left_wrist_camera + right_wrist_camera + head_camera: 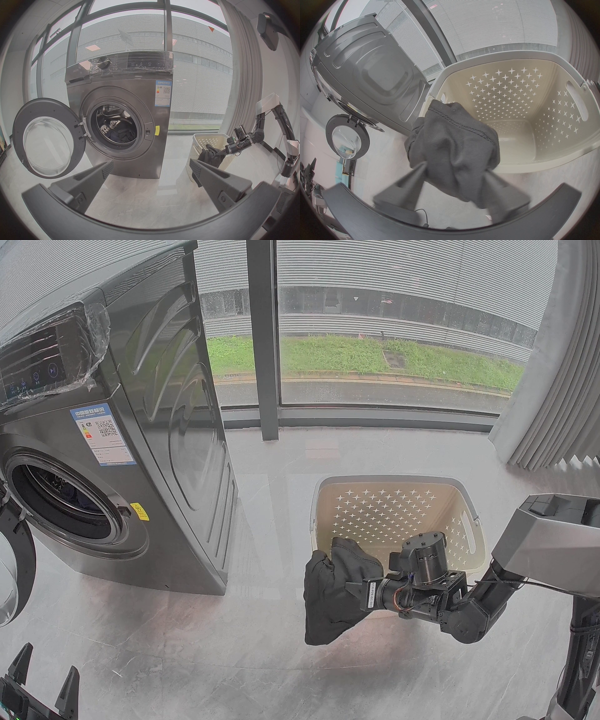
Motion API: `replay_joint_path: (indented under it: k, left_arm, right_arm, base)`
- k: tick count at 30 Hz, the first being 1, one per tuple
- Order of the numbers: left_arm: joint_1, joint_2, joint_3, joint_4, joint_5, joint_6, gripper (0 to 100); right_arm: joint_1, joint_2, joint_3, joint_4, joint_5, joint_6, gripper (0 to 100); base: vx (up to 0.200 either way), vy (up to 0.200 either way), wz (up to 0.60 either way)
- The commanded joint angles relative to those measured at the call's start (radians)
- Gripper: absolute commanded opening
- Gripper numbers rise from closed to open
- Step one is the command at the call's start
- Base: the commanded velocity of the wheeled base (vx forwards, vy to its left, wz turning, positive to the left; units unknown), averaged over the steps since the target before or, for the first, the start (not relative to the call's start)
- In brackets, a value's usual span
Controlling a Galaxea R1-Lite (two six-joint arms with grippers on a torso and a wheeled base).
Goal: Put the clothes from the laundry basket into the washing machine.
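A dark garment (334,599) lies draped over the near left rim of the cream laundry basket (400,490), with my right gripper (357,593) closing on it. From the right wrist the garment (453,153) bunches between the fingers (409,184), in front of the basket (550,156), whose floor is bare. The grey washing machine (144,446) stands at the left with its round door (47,137) swung open; dark clothes (120,132) lie in the drum. My left gripper (44,680) sits low at the near left, open, holding nothing.
A tall window (387,334) with a dark frame post (262,340) runs across the back. Grey curtains (550,384) hang at the far right. Pale tiled floor (262,627) spreads between the machine and the basket.
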Motion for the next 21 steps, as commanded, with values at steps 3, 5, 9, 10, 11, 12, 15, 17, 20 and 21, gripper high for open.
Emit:
replay_joint_path:
  k: [3,5,9,10,11,12,15,17,20,21]
  left_arm:
    - [0.000,-0.013,0.018,-0.001,0.000,0.000,100]
    - [0.000,-0.013,0.018,-0.001,0.000,0.000,100]
    - [0.000,-0.013,0.018,-0.001,0.000,0.000,100]
    - [0.000,-0.013,0.018,-0.001,0.000,0.000,100]
    - [0.000,-0.013,0.018,-0.001,0.000,0.000,100]
    - [0.000,-0.013,0.018,-0.001,0.000,0.000,100]
    - [0.000,-0.013,0.018,-0.001,0.000,0.000,100]
    - [0.000,-0.013,0.018,-0.001,0.000,0.000,100]
    - [0.000,-0.013,0.018,-0.001,0.000,0.000,100]
    - [0.000,-0.013,0.018,-0.001,0.000,0.000,100]
  right_arm:
    - [0.000,-0.001,-0.002,0.000,-0.001,-0.001,0]
    - [0.000,-0.009,-0.002,0.000,-0.001,-0.002,0]
    - [-0.001,-0.052,0.009,0.011,-0.001,-0.001,0]
    - [-0.001,-0.073,0.018,0.013,-0.001,-0.002,0]
    - [0.000,-0.089,0.027,0.013,-0.001,-0.002,0]
    - [0.000,-0.112,0.041,0.013,-0.002,-0.002,0]
    - [-0.001,-0.170,0.072,0.013,-0.002,-0.004,0]
    - [-0.001,-0.230,0.098,0.013,-0.011,-0.005,0]
    - [0.003,-0.314,0.133,0.009,-0.022,-0.005,0]
    - [0.009,-0.346,0.147,0.011,-0.022,-0.005,0]
  base:
    - [0.000,0.000,0.00]
    - [0.000,0.000,0.00]
    - [0.000,0.000,0.00]
    - [0.000,0.000,0.00]
    - [0.000,0.000,0.00]
    - [0.000,0.000,0.00]
    - [0.000,0.000,0.00]
    - [0.000,0.000,0.00]
    - [0.000,0.000,0.00]
    - [0.000,0.000,0.00]
